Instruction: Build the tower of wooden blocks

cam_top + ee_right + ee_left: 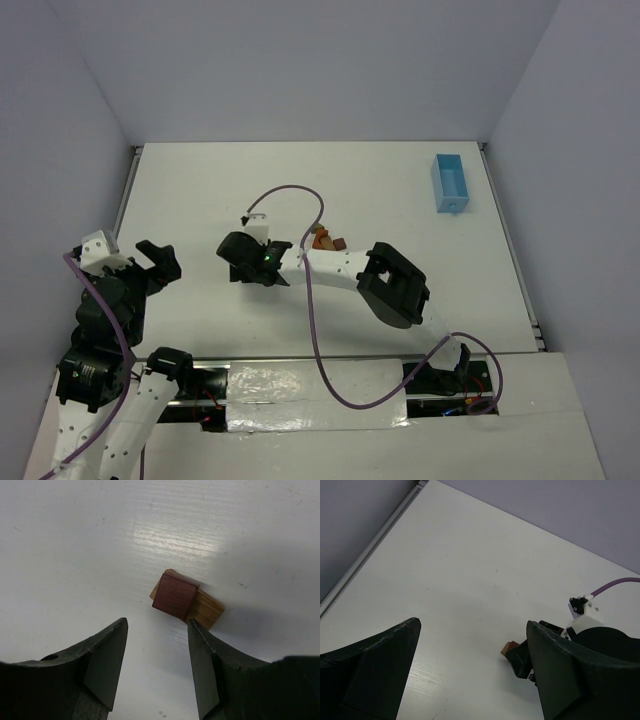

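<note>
A reddish cube (174, 596) lies on a flat tan block (206, 610) on the white table, making a small two-piece tower. My right gripper (157, 625) hovers just short of it, open, with nothing between its fingers; the right fingertip (196, 630) is close to the tan block. In the top view the right gripper (238, 264) covers this stack. Several loose wood blocks (326, 240) lie in a small pile behind the right forearm. My left gripper (474, 625) stands wide open and empty off to the left, also seen as the left gripper (162, 262) from above. A brown-orange block (509, 647) shows beside the right gripper's finger.
A light-blue tray (450, 183) sits at the far right of the table. A purple cable (300, 192) loops over the right arm. A raised rail (124, 195) runs along the table's left edge.
</note>
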You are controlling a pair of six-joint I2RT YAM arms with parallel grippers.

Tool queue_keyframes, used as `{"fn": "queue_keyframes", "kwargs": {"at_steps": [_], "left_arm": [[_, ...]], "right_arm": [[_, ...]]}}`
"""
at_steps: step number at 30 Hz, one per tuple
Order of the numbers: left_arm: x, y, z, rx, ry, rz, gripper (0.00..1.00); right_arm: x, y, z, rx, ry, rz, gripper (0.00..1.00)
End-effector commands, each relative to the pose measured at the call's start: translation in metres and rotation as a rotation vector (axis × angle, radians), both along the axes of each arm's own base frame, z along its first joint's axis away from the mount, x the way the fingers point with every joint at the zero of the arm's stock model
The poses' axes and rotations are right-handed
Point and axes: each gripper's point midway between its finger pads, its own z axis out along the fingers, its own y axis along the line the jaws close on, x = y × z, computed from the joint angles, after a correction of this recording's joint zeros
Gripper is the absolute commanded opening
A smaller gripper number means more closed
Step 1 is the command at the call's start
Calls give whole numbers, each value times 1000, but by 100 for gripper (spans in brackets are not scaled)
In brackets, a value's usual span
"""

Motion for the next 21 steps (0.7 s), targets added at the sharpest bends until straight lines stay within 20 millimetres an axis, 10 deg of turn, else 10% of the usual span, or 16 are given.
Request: {"fn": "queue_keyframes", "kwargs": {"at_steps": [1,21], "left_arm": [[1,-1,12,-7,-45,-8,99],[1,-1,11,-6,-43,-8,99]], "right_arm": [[11,8,20,50,-22,-25,59],[12,7,9,50,-8,-24,59]]}}
